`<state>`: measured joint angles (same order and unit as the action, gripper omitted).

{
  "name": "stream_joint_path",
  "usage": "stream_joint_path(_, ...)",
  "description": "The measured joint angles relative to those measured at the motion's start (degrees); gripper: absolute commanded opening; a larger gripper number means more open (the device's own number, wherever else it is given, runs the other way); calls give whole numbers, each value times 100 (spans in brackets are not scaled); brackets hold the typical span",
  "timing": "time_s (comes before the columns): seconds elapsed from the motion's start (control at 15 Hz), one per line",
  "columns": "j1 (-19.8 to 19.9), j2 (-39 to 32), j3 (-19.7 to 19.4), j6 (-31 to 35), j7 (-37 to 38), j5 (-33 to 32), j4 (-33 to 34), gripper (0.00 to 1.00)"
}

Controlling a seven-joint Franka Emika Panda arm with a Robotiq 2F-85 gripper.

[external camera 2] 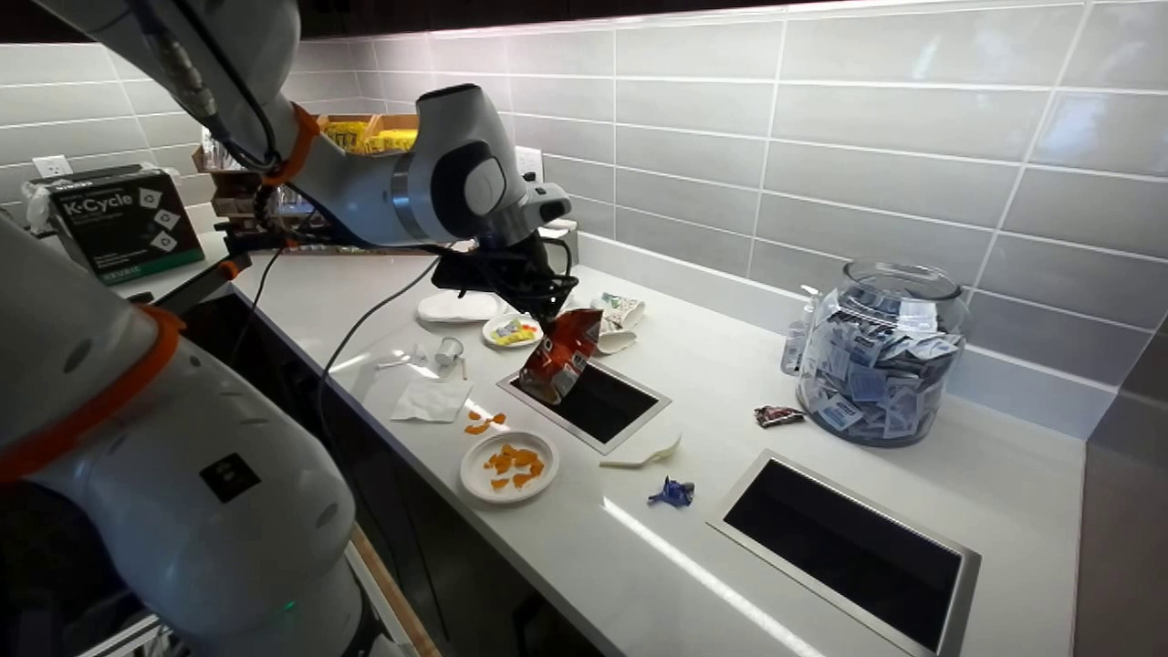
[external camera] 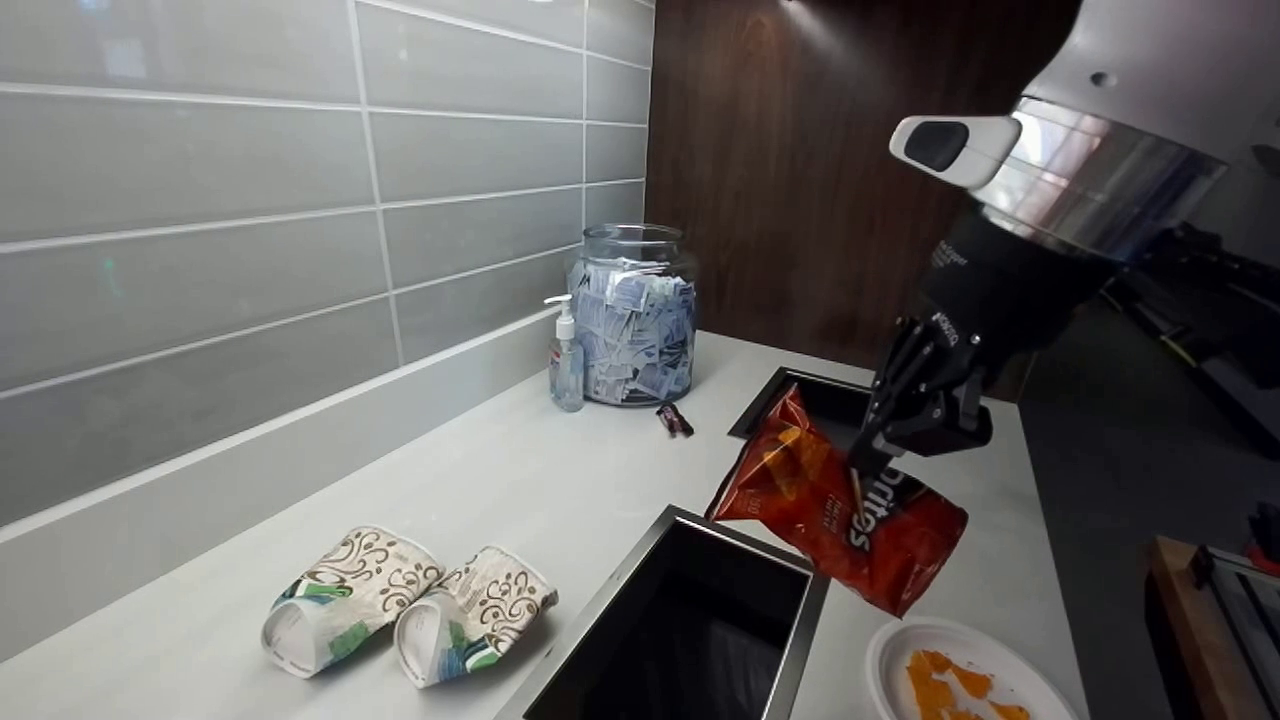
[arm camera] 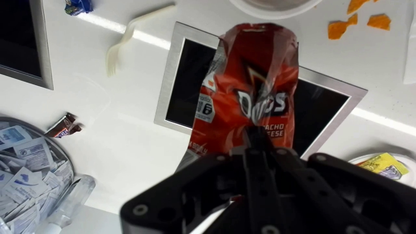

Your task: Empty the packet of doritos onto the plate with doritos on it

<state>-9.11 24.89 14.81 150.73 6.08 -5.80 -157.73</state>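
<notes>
In an exterior view the hand [external camera: 866,462] gripped the packet of doritos [external camera: 800,490], covering the start of its logo; the packet hung tilted above the worktop [external camera: 480,460], its lower end towards the front edge. There the plate with doritos on it [external camera: 885,655] was cut off by the bottom of the picture. A jar of sachets [external camera: 632,243] stood by the corner between grey tiles [external camera: 180,160] and a wood panel [external camera: 780,200].

In an exterior view the point of contact was too small to make out. The packet hung over a dark steel-framed inset [external camera 2: 616,406]; the plate lay whole near the front edge, loose chips [external camera 2: 484,422] just beside it.

In the wrist view the hand pinched the foil next to the logo, which creases broke up; only part of the plate and jar showed. A pale fork [arm camera: 130,31] lay near the inset.
</notes>
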Motion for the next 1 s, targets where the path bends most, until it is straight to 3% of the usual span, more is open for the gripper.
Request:
stream_joint_path(0.6,23,344,70,-101,7,-58,76,0)
stream_joint_path(1.0,-4,1069,235,-895,269,-58,69,0)
